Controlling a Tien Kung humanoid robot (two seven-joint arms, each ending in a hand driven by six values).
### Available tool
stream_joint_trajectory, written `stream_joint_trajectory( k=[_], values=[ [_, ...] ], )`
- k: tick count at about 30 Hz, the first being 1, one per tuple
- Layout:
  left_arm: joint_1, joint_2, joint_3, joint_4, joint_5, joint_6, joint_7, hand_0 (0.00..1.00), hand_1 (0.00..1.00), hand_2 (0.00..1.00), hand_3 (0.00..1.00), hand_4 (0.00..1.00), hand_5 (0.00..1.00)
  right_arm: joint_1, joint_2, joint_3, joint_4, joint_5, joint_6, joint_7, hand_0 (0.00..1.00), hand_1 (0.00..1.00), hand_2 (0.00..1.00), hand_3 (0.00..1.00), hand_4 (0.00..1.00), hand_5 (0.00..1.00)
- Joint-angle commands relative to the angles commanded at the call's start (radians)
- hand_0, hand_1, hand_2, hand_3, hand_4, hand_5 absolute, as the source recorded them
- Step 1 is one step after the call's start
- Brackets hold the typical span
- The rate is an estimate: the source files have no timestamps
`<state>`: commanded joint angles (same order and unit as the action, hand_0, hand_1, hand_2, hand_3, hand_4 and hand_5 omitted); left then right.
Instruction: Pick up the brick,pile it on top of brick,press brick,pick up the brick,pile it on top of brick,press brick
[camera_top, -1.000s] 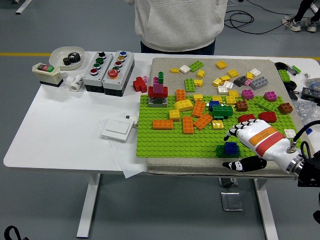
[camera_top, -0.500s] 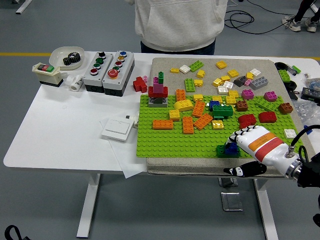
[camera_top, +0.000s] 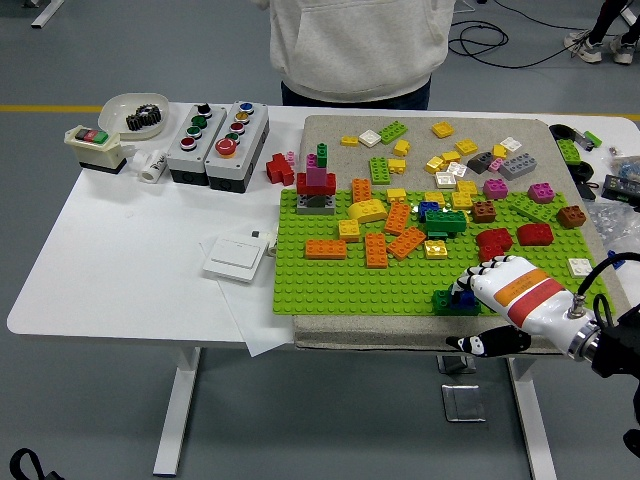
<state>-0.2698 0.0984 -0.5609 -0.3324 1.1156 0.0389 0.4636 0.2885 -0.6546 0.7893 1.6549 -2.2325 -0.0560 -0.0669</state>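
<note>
The right hand (camera_top: 487, 285) comes in from the lower right and lies over a small stack near the middle of the green baseplate's front edge. Its fingers (camera_top: 470, 278) curl down over the blue brick (camera_top: 462, 296), which sits on a green brick (camera_top: 445, 300). Whether the fingers clamp the blue brick or only rest on it I cannot tell; the thumb sticks out below the plate's near edge, clear of the stack.

The step looks like the press. To do it well, the push should go straight down through the middle of the blue brick, so that the studs seat evenly and the stack does not tip toward the near edge. The fingertips should sit flat on top, not hooked over a side, or they may drag the brick when the hand lifts. The baseplate lies on a grey mat (camera_top: 330, 125) on the desk (camera_top: 120, 250), which may give a little, so a slow firm press suits it better than a jab.

The stack stands upright, studs upward. What shows of it runs left to right, roughly along the plate's near edge, the green brick poking out to the left of the hand. The blue brick's own long axis is mostly hidden.

A person (camera_top: 350, 45) stands at the far side, hands out of view.
</note>
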Motion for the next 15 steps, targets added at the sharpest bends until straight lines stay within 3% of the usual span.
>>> stream_joint_trajectory(
  k=[15],
  values=[
    [-0.004, 0.002, 0.0, -0.001, 0.0, -0.001, 0.001, 0.662, 0.704, 0.728, 0.587, 0.666, 0.657, -0.001, 0.003, -0.008, -0.009, -0.004, 0.008, -0.003, 0.609, 0.627, 0.676, 0.569, 0.864, 0.588]
  ],
)
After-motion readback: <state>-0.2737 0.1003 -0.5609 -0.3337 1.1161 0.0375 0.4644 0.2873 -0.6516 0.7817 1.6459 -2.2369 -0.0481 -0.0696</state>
